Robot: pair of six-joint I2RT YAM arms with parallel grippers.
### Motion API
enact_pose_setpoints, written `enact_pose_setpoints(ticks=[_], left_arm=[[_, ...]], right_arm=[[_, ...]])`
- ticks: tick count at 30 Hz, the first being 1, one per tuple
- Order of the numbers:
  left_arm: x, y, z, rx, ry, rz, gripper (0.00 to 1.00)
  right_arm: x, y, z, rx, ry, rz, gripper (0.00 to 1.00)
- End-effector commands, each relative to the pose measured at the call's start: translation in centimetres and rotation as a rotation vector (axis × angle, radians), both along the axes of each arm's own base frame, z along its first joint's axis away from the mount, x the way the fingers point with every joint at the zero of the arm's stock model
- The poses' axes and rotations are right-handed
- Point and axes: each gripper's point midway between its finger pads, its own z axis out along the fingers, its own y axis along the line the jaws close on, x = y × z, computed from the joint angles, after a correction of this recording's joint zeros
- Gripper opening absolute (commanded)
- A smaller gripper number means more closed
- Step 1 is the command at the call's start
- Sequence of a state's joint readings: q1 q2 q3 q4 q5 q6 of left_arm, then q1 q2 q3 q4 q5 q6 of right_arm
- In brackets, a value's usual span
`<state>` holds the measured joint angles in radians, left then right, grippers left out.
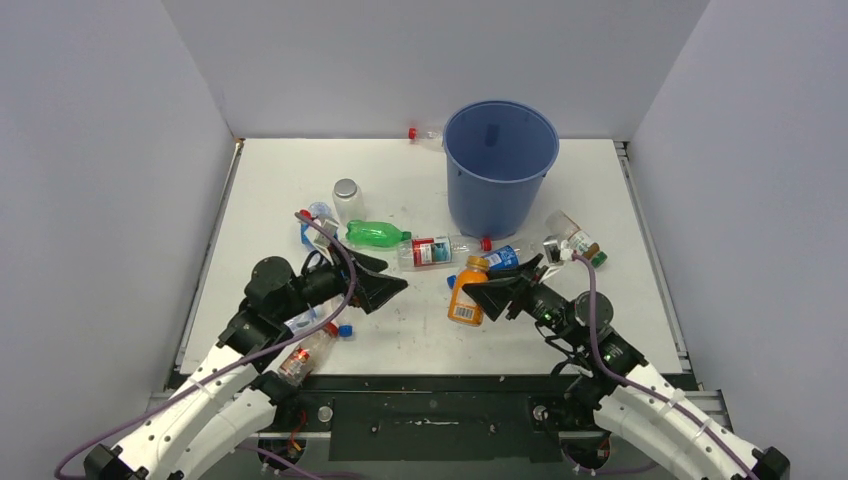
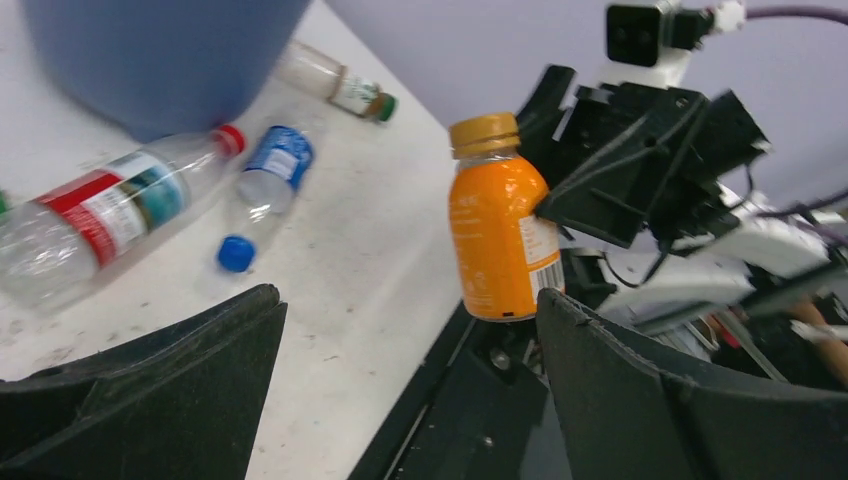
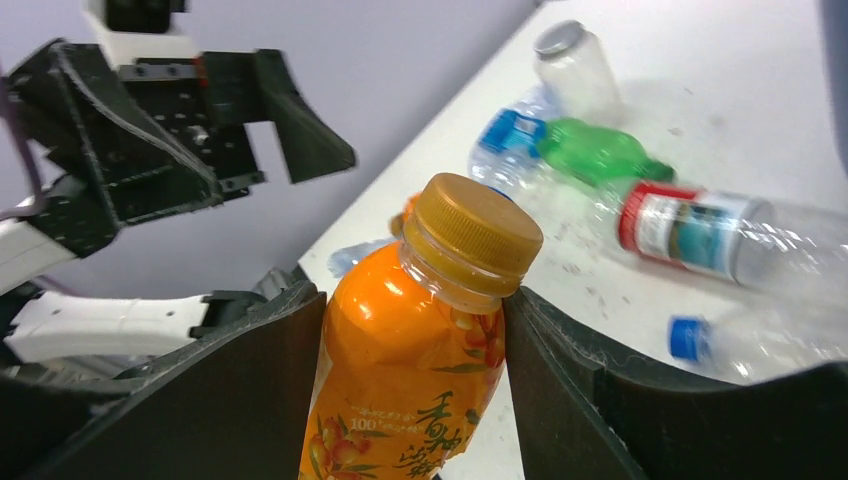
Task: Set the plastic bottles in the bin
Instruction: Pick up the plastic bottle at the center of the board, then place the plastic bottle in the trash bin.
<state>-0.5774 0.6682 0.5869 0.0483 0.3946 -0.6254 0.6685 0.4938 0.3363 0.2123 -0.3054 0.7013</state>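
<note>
Clamping the orange bottle (image 3: 400, 380), the right pincer (image 3: 412, 300) hides its sides; left pincer (image 2: 408, 300) gapes apart.

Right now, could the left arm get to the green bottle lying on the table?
Probably yes. The left end effector is open and empty, and the green bottle lies just beyond it with nothing visible between them.
</note>
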Motion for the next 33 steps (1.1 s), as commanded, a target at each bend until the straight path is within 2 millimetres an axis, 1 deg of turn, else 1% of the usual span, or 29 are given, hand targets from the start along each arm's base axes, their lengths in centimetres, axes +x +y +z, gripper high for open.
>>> enact_pose_setpoints(ticks=[1,4,5,6,8,9,11,15,22,24,30,32,33], left_arm=[[-5.0,-2.4,5.6,-0.162,-0.168,-0.33,0.96],[-5.9,-2.7,6.2,-0.181,-0.203,-0.398,0.96],[-6.0,-2.8,6.2,-0.181,-0.211,-0.408,0.96],[-5.9,-2.8,5.9,-0.178,-0.212,-0.409,0.96],[-5.7,-2.8,5.5,-0.179,-0.2,-0.401,0.96],[-5.9,-2.8,5.4,-0.175,-0.194,-0.41,0.96],[-6.1,-2.8,5.1,-0.159,-0.181,-0.419,0.96],[-6.4,-2.8,4.6,-0.143,-0.157,-0.431,0.96],[-6.7,-3.0,4.1,-0.131,-0.127,-0.459,0.96],[-6.8,-3.2,4.0,-0.128,-0.119,-0.47,0.96],[-6.9,-3.3,3.9,-0.13,-0.113,-0.485,0.96],[-7.0,-3.3,3.9,-0.134,-0.12,-0.489,0.99],[-7.0,-3.3,4.0,-0.137,-0.126,-0.492,0.97]], right_arm=[[-1.4,2.7,7.0,0.066,-0.26,0.108,0.34],[-1.4,4.5,8.2,0.064,-0.314,0.089,0.33],[-1.8,5.3,8.6,0.07,-0.33,0.092,0.33],[-1.7,5.8,8.9,0.072,-0.346,0.085,0.33],[-2.2,7.0,9.6,0.091,-0.371,0.091,0.32],[-2.2,7.5,9.6,0.094,-0.379,0.09,0.32],[-2.5,8.0,10.2,0.114,-0.404,0.08,0.31],[-2.4,8.3,11.3,0.137,-0.438,0.027,0.29],[-2.9,8.9,13.7,0.159,-0.502,0.03,0.27],[-3.0,9.1,14.1,0.157,-0.51,0.033,0.27],[-3.4,10.0,14.3,0.161,-0.513,0.064,0.27],[-3.5,10.3,14.1,0.159,-0.51,0.069,0.27],[-3.5,10.4,14.0,0.159,-0.509,0.073,0.27]])
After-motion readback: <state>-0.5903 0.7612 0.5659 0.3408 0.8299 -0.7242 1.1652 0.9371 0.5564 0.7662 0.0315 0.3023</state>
